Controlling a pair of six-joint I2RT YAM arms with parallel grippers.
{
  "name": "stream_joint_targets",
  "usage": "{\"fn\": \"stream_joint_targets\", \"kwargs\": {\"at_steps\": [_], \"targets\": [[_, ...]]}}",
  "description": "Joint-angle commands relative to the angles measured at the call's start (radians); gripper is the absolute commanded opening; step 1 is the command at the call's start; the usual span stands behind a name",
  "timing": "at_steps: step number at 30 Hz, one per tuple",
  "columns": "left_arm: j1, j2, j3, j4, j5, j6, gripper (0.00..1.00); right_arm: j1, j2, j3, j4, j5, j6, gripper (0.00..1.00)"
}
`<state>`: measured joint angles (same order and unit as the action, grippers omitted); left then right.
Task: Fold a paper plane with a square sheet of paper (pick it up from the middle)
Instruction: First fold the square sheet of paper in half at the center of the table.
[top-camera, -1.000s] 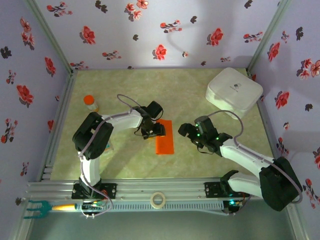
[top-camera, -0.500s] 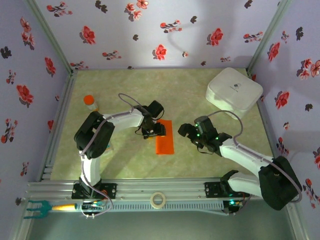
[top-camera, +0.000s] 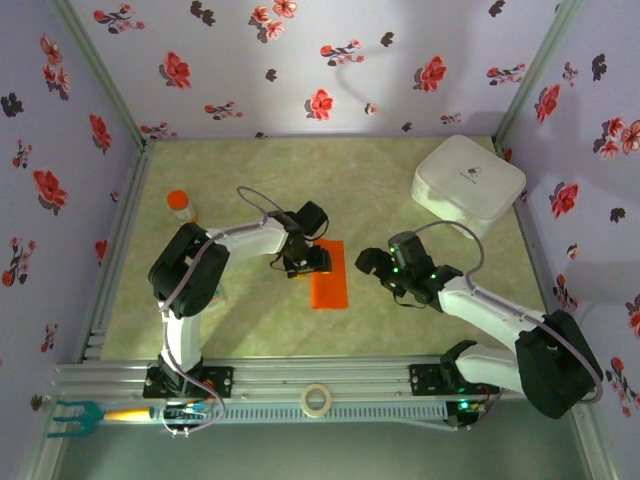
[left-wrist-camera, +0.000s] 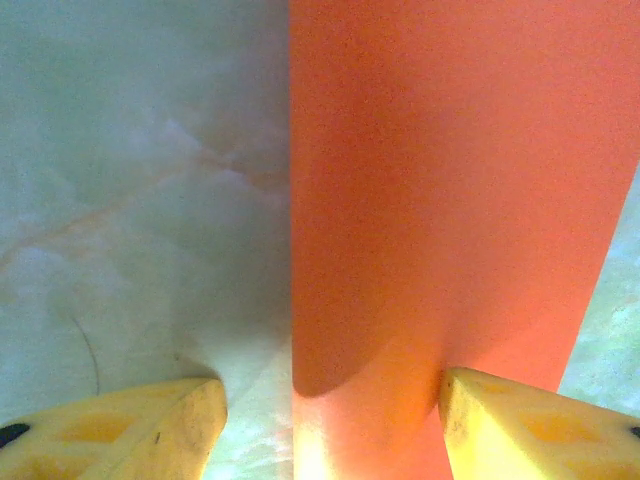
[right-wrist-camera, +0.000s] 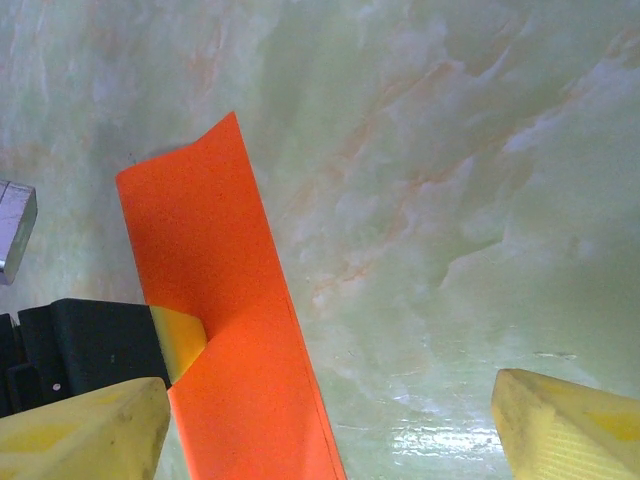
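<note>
The square sheet of paper (top-camera: 330, 278) lies flat on the table as a narrow bright orange-red rectangle, folded in half. My left gripper (top-camera: 309, 262) is down at its upper left edge. In the left wrist view that gripper (left-wrist-camera: 330, 430) is open and straddles the long edge of the paper (left-wrist-camera: 450, 180), with one yellow fingertip (left-wrist-camera: 530, 425) resting on the sheet and the other on bare table. My right gripper (top-camera: 368, 263) hovers just right of the sheet, open. In the right wrist view its jaws (right-wrist-camera: 325, 440) stand wide apart over the table, with the paper (right-wrist-camera: 230, 330) at the left.
A white case (top-camera: 468, 180) sits at the back right. A small orange-capped bottle (top-camera: 180, 205) stands at the left. A tape roll (top-camera: 317, 400) rests on the front rail. Floral walls close in three sides.
</note>
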<state>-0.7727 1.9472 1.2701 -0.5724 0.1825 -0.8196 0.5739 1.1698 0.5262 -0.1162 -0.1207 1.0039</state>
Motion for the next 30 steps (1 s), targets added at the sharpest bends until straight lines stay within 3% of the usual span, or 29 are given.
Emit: {"fn": "stream_joint_targets", "kwargs": {"at_steps": [1,11,30], "targets": [[-0.008,0.127,-0.059,0.056,-0.057,0.007,0.62,-0.006,0.016,0.000,0.031,-0.025,0.007,0.84],[-0.008,0.122,-0.085,0.104,-0.059,-0.062,0.64,-0.006,0.014,-0.005,0.028,-0.022,0.009,0.84],[-0.009,0.161,-0.052,0.060,-0.072,0.016,0.65,-0.006,0.013,-0.005,0.026,-0.019,0.013,0.85]]}}
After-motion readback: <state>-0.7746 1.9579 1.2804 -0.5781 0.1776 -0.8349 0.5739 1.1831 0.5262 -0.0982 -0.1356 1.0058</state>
